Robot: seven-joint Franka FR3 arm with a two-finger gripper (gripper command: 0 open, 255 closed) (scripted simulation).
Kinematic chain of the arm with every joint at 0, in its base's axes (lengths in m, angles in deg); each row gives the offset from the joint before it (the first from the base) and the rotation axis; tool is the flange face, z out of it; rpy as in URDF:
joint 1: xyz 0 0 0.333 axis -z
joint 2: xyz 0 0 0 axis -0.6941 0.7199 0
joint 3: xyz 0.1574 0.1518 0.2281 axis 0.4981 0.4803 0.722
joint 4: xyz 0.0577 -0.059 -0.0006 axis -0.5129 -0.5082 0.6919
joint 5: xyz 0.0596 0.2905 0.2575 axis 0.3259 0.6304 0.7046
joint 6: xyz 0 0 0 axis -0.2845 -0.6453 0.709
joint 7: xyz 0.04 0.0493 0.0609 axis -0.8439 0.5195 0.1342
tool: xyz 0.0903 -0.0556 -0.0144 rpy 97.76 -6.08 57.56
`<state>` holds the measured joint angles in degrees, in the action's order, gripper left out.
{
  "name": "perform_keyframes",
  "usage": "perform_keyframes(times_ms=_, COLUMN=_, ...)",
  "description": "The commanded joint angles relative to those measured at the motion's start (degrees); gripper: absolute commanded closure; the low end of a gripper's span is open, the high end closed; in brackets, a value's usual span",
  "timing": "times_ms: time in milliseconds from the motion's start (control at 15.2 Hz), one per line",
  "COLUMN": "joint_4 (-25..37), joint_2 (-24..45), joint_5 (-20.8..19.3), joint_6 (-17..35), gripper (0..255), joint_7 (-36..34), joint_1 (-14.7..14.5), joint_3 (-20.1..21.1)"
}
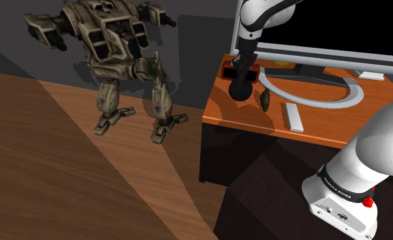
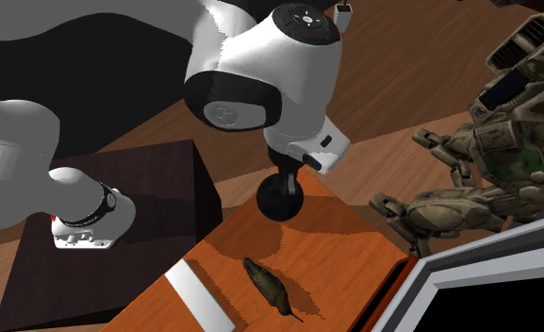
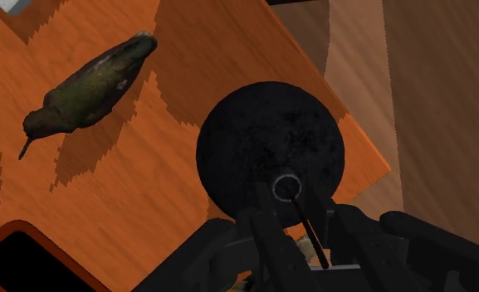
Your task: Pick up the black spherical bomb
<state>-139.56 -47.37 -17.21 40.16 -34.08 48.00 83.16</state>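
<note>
**A:** Where is the black bomb (image 1: 241,89)?

**B:** Under the gripper (image 1: 244,75), over the left end of the orange tabletop (image 1: 324,119) as the shoulder view has it, close to the near left corner. In the wrist view, the black bomb (image 3: 271,153) lies within the tabletop's edge, with wooden floor (image 3: 445,99) beyond.

**A:** And the fingers (image 3: 266,240)?

**B:** Clenched on the bomb's top. They flank the small ring and the thin fuse there. I cannot tell whether the ball touches the wood beneath it.

**A:** What lies near it?

**B:** A dark green bird figure (image 1: 264,100) lies on its side just right of the bomb, apart from it. Further right and nearer is a flat white bar (image 1: 292,116). Behind them, along the far side, stands a monitor (image 1: 324,53) on a curved grey foot.

**A:** Anything off the tabletop?

**B:** A big tan mech model (image 1: 113,61) stands on the wooden floor (image 1: 52,170), well to the left. In the second exterior view the mech model (image 2: 505,141) is at the right, and the bomb (image 2: 280,197) hangs below the white wrist.
</note>
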Motion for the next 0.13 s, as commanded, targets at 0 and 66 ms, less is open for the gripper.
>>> perform_keyframes(times_ms=0, joint_4=0.40, joint_2=-0.42, joint_5=-0.03, joint_6=-0.80, gripper=255, joint_7=-0.13, joint_1=-0.06, joint_3=0.07)
perform_keyframes(times_ms=66, joint_4=0.40, joint_2=-0.41, joint_5=-0.03, joint_6=-0.80, gripper=255, joint_7=-0.13, joint_1=-0.06, joint_3=0.07)
